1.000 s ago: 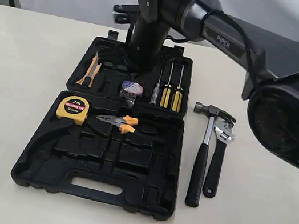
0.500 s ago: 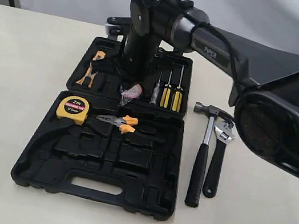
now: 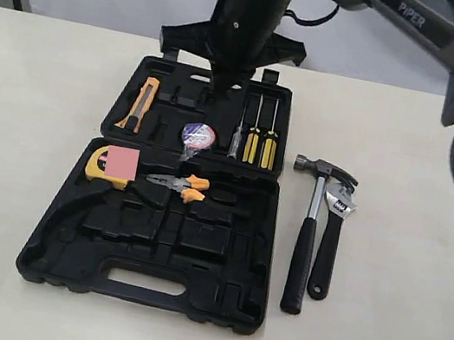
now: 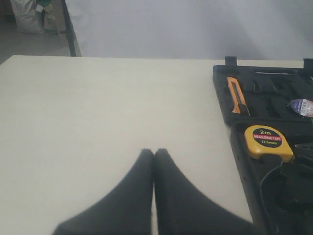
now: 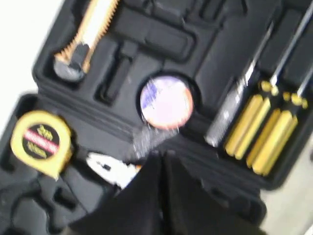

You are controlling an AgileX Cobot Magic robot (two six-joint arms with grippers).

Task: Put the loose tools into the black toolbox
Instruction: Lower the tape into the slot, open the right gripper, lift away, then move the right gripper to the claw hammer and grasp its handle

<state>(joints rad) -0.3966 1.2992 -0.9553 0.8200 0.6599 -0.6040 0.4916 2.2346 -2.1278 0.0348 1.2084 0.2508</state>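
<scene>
The small tape roll (image 3: 199, 136) with its blue-red label lies in a round pocket of the open black toolbox (image 3: 145, 283), in the half nearer the back; the right wrist view shows the roll (image 5: 166, 101) with a scrap of clear wrap trailing off it. My right gripper (image 3: 222, 86) hangs above the box's back half, shut (image 5: 163, 154) and empty, clear of the roll. On the table right of the box lie the claw hammer (image 3: 302, 254) and the adjustable wrench (image 3: 323, 262), side by side. My left gripper (image 4: 154, 152) is shut over bare table, left of the box.
In the box sit a yellow tape measure (image 4: 268, 142), yellow-handled pliers (image 3: 179, 184), yellow-handled screwdrivers (image 3: 258, 145) and an orange utility knife (image 3: 140, 102). The long curved pocket (image 3: 83, 211) of the front half holds nothing. A pale wall stands behind the table.
My right gripper has lifted up and back from the tape roll's pocket, leaving the roll lying flat there. Hammer and wrench have not moved.
</scene>
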